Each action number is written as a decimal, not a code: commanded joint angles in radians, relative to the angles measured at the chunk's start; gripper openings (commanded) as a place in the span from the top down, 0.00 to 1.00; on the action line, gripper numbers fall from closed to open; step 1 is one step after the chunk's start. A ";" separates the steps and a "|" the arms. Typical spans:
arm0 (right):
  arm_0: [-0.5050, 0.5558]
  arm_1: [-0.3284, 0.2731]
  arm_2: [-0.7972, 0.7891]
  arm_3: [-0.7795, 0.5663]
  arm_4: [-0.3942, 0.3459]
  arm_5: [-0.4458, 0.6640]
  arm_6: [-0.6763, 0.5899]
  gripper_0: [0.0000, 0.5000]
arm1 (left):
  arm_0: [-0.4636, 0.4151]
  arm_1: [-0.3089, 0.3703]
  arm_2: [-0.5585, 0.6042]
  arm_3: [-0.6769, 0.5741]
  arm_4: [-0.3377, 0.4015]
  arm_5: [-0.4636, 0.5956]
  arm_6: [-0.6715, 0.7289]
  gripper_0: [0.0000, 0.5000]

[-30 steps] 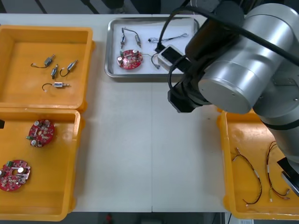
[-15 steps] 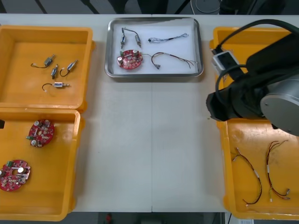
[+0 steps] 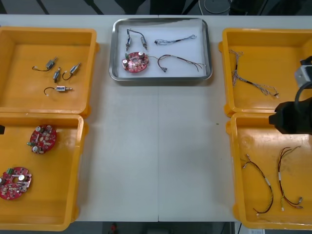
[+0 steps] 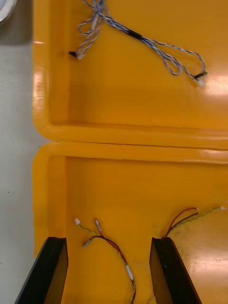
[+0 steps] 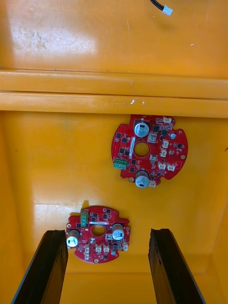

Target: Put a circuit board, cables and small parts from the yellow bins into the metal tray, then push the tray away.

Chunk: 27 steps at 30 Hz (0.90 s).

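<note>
Starting at the left: the far left bin [image 3: 29,97] holds four small metal parts [image 3: 59,88], scattered and lying apart. Next to it, the near left bin [image 3: 58,190] carries two circuit boards [image 3: 43,138]. The left gripper [image 5: 108,232] hangs right over them, empty, fingers spread wide, with one board below the gap and the other just past the fingertips.

Across to the middle of the bench [image 3: 156,146]: the metal tray [image 3: 161,78], white inside, sits at the far edge between the bins, and it's loaded. It has one circuit board [image 3: 135,62], two small metal parts [image 3: 128,38] side by side, one twisted blue and white cable [image 3: 175,40] and one red and yellow cable [image 3: 181,61].

Now the right side. The far right bin [image 3: 273,48] has two twisted blue and white cables [image 3: 251,82]. The near right bin [image 3: 253,141] holds two red and yellow cables [image 3: 266,180]. The right gripper [image 4: 109,240] hovers over that bin, fingers wide apart and gripping nothing, with one cable below the gap. The right arm [image 3: 292,118] shows dark at the bench's right edge, above the seam between the two right bins.
</note>
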 commanded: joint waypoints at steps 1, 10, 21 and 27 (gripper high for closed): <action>0.089 -0.061 -0.104 -0.034 -0.024 0.003 0.031 0.00 | 0.019 -0.006 -0.009 -0.025 -0.010 -0.010 -0.025 0.00; 0.149 -0.082 -0.187 0.039 -0.062 0.003 0.058 0.00 | 0.019 -0.006 -0.009 -0.025 -0.010 -0.010 -0.025 0.00; 0.163 -0.072 -0.211 0.101 -0.118 0.003 0.054 0.00 | 0.019 -0.006 -0.009 -0.025 -0.010 -0.010 -0.025 0.00; 0.163 -0.072 -0.181 0.101 -0.122 0.003 0.054 0.00 | 0.019 -0.006 -0.009 -0.025 -0.010 -0.010 -0.025 0.00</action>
